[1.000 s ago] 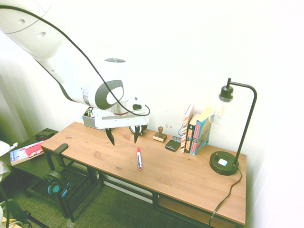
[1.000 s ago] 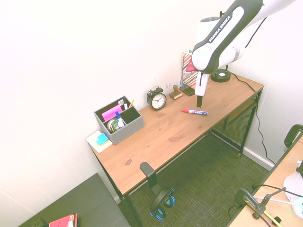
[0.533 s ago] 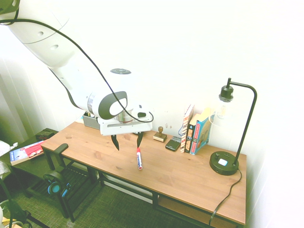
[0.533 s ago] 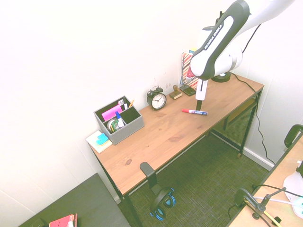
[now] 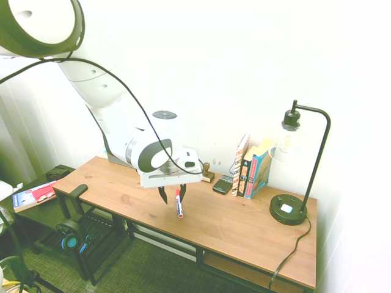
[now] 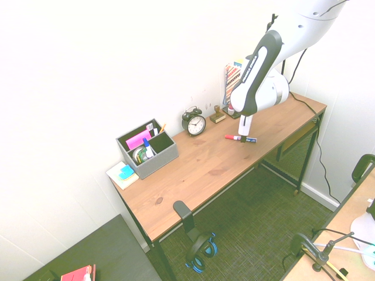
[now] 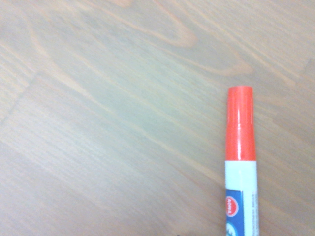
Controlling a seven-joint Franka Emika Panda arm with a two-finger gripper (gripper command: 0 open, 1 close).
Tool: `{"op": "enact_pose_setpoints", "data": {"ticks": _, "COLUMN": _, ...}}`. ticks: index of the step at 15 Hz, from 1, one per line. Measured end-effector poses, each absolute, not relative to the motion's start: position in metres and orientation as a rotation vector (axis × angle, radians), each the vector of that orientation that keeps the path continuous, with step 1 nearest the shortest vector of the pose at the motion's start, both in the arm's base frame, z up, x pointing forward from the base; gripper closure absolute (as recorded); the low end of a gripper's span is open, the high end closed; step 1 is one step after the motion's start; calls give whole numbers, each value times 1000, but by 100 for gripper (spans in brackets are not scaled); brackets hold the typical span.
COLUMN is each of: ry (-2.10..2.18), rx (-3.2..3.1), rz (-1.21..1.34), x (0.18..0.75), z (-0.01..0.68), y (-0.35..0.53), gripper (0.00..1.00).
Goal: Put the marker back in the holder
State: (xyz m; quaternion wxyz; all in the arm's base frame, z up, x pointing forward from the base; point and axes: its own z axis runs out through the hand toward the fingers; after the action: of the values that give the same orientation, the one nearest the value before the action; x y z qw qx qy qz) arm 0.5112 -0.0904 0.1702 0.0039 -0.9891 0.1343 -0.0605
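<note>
Marker (image 5: pixel 178 204): slim white barrel, glossy red cap, lying flat on the desk.
Gripper (image 5: pixel 173 195): dark tapered fingers spread either side of the marker, not clamped on it.
Desk (image 6: pixel 193 170): long, wood-grained top.
Holder (image 6: pixel 147 149): grey box with compartments, well apart from the marker, beyond a round alarm clock (image 6: pixel 194 122).

home office | wood desk (image 6: pixel 205 170) | lamp (image 5: pixel 292 201), books (image 5: pixel 252 166), alarm clock (image 6: pixel 194 123)

open desk (image 6: pixel 199 167), clock (image 6: pixel 194 123) beside holder (image 6: pixel 147 148)
</note>
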Motion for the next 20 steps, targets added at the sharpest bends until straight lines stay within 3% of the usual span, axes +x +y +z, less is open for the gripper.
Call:
{"op": "enact_pose_setpoints", "data": {"ticks": 12, "ry": 449, "rx": -3106, "rz": -159, "x": 531, "z": 169, "y": -97, "gripper": 100}}
{"op": "enact_pose_setpoints", "data": {"ticks": 18, "ry": 626, "rx": -3032, "rz": -7, "x": 556, "z": 328, "y": -12, "gripper": 100}}
{"op": "enact_pose_setpoints", "data": {"ticks": 20, "ry": 781, "rx": -3008, "rz": 80, "x": 567, "z": 343, "y": 38, "gripper": 100}}
